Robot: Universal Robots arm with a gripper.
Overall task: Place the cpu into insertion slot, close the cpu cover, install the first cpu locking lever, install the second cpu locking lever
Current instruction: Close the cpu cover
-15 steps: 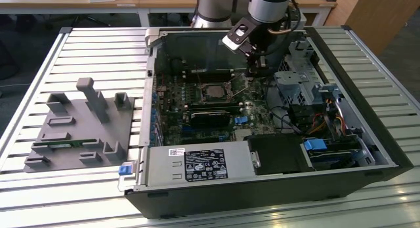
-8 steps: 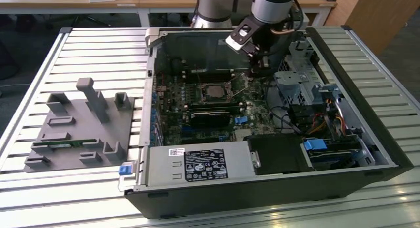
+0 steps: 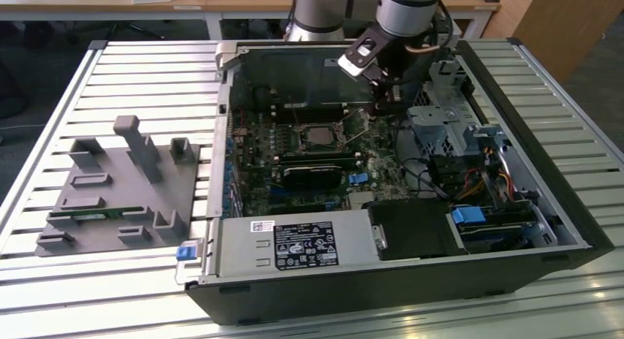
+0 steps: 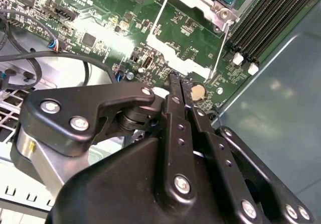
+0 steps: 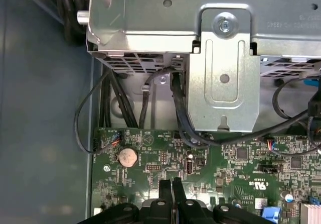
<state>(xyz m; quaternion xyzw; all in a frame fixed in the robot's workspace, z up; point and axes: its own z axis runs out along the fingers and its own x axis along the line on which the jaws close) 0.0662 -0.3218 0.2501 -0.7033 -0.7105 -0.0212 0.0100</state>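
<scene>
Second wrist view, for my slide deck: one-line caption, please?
Shut black two-finger gripper over green circuit board, beside a round silver coin cell.

The circuit board [image 5: 108,184] was green, speckled with small black and silver parts, and the insertion slot [image 3: 315,136] had a silvery rim. The gripper [image 4: 179,81] was matte black. The case [image 3: 390,295] was dark grey; at nine o'clock from it in the exterior view, a plain grey fixture [image 3: 117,200] sat on the table [image 3: 58,280] of pale silver slats.

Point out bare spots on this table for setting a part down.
Bare slats of the table lie at the exterior view's left, nearer and farther than the grey fixture. Inside the computer case it is crowded: cables, drive cage and the claw.
</scene>
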